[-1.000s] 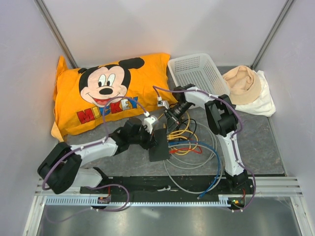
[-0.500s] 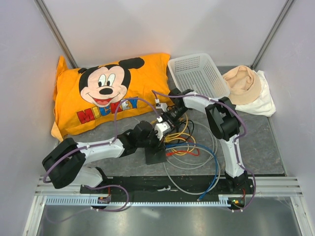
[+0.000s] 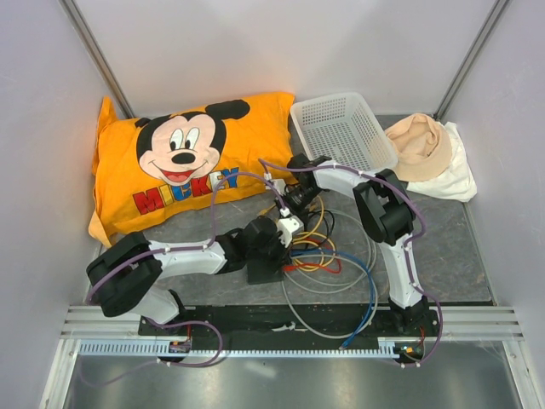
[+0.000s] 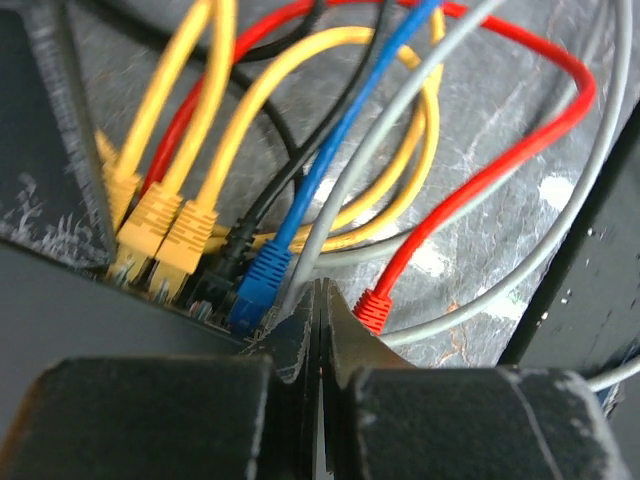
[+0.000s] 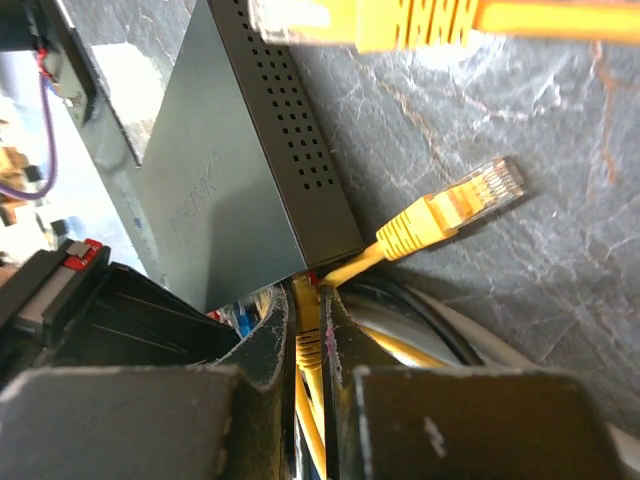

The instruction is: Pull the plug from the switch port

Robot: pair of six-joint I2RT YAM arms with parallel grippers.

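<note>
Left pincer (image 4: 320,310), clenched empty, has advanced over matte-black rectangular switch box (image 5: 230,180), seemingly bracing it. Right pincer (image 5: 308,296) grips yellow cable (image 5: 305,345); yellow plug (image 5: 455,208) lies free on grey tabletop (image 5: 500,320), apparently pulled.

Dark marbled table (image 3: 443,247), on which are laid an orange cartoon pillow (image 3: 187,162), a white mesh basket (image 3: 345,129), a heap of pale cloths (image 3: 426,153), the black switch (image 3: 266,268) and tangled coloured cables (image 3: 328,273); one yellow plug (image 5: 455,205) is seen lying loose.

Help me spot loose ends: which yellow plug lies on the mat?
The yellow plug beside the switch, clear tip bare on the mat; the other yellow plug blurs across the top edge.
</note>
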